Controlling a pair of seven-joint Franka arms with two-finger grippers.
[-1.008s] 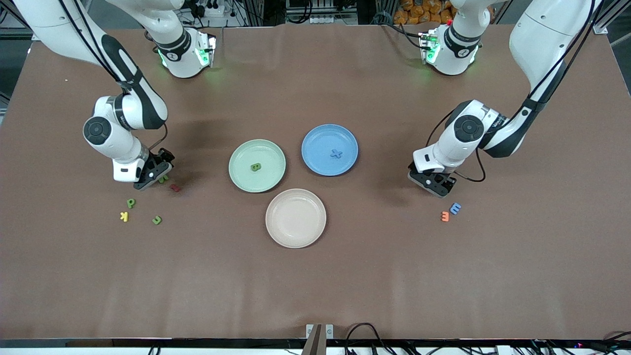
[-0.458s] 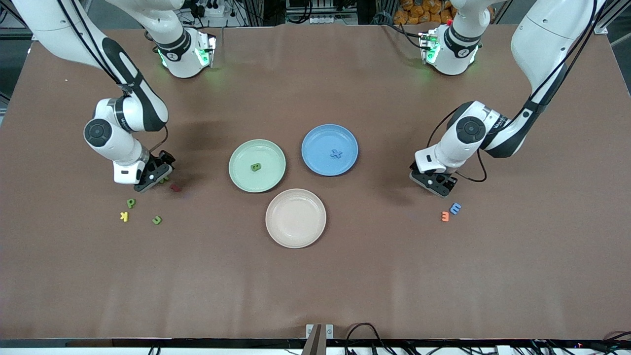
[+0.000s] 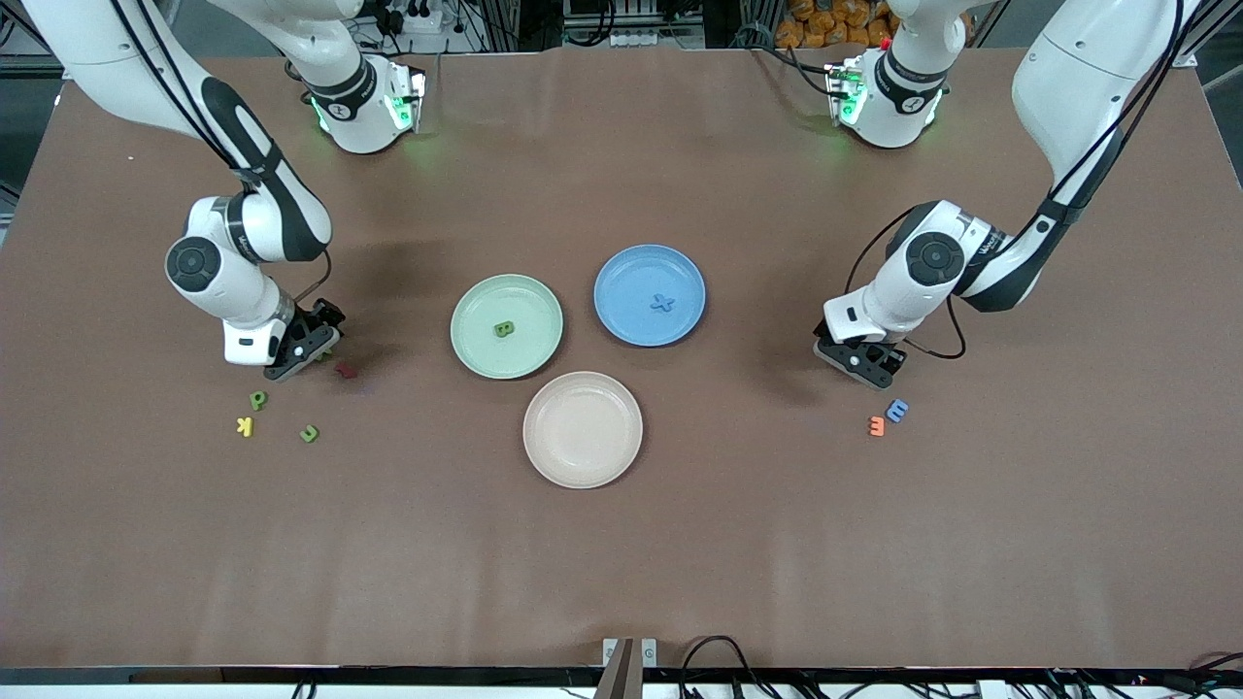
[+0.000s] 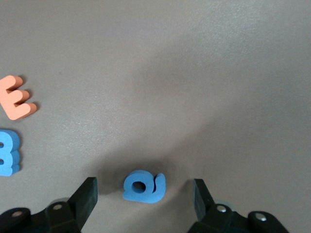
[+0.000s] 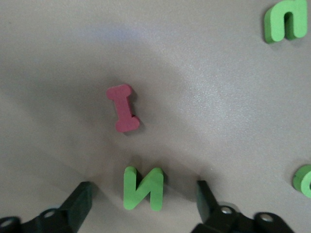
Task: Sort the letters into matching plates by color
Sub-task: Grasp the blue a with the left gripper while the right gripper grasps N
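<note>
— Wrist views show what the front one hides?
— Yes. Right gripper (image 5: 141,204) stands spread wide, empty, around a small green foam letter N (image 5: 142,188) on the brown table (image 3: 621,544), a dark red letter I (image 5: 123,108) beside it.
— And the left gripper (image 4: 144,201)?
— Equally spread, astride a little blue foam letter (image 4: 144,186), holding nothing. Pale green round plate (image 3: 481,303) holds a green letter (image 3: 503,329).
</note>
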